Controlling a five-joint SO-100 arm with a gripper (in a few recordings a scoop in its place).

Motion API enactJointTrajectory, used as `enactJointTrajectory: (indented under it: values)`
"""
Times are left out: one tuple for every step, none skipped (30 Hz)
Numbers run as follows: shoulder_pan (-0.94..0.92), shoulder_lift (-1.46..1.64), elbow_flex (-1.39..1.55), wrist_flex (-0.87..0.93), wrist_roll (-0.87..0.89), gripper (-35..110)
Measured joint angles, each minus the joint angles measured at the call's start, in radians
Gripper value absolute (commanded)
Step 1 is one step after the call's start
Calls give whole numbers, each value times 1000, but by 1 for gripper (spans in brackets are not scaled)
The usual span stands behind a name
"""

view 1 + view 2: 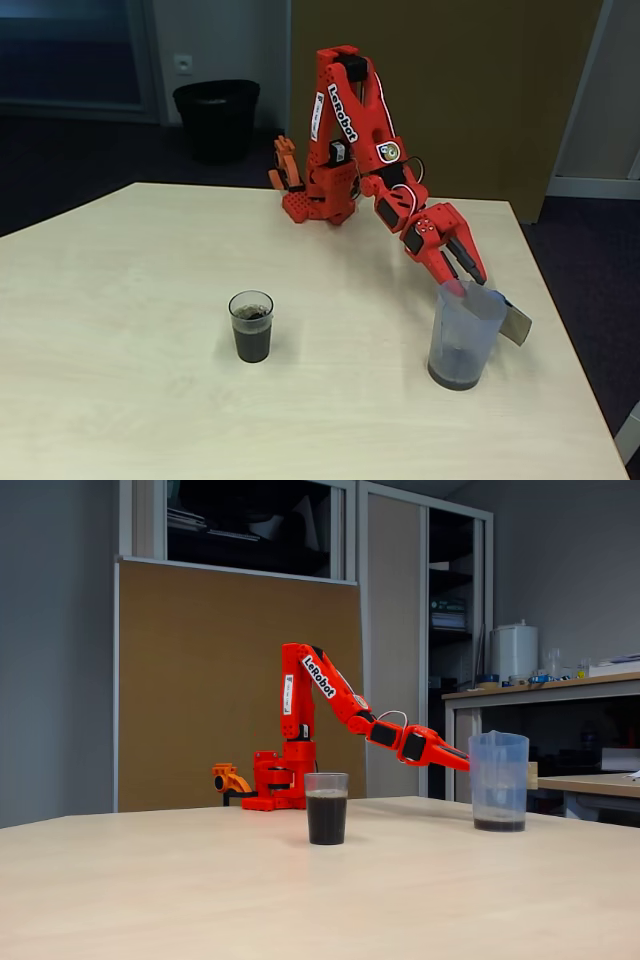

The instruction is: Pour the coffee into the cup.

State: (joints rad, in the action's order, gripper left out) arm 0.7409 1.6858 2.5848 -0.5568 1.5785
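On the table (120, 300), the cup (251, 326) is holding the coffee (252, 343), well apart from the pitcher (462, 338); the gripper (462, 285) is reaching its rim, jaw state unclear. A bin (217, 118) is standing behind.

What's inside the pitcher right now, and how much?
The pitcher holds only a thin dark layer of coffee at its bottom. The cup is mostly full. The gripper is at the pitcher's rim; its fingertips are hidden there.
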Motion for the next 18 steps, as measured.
enactJointTrajectory:
  values:
    - [-2,17,21,0,0,13]
    - [-6,34,37,0,0,13]
    - [-12,52,48,0,0,13]
    - [-17,72,61,0,0,12]
    - [-21,91,77,0,0,12]
    - [-23,107,95,0,0,12]
    - [-23,130,112,0,0,12]
    - [-20,156,129,8,0,11]
    - [-17,178,147,11,0,10]
    - [-17,201,170,9,-2,9]
    - [-18,227,201,0,-11,7]
    - [-25,249,225,-12,-23,6]
    - [-31,267,250,-28,-38,5]
    - [-38,295,285,-41,-64,4]
    - [-43,325,313,-46,-107,3]
    - [-51,359,331,-44,-153,3]
    - [-60,396,351,-44,-198,2]
    - [-69,422,367,-38,-247,2]
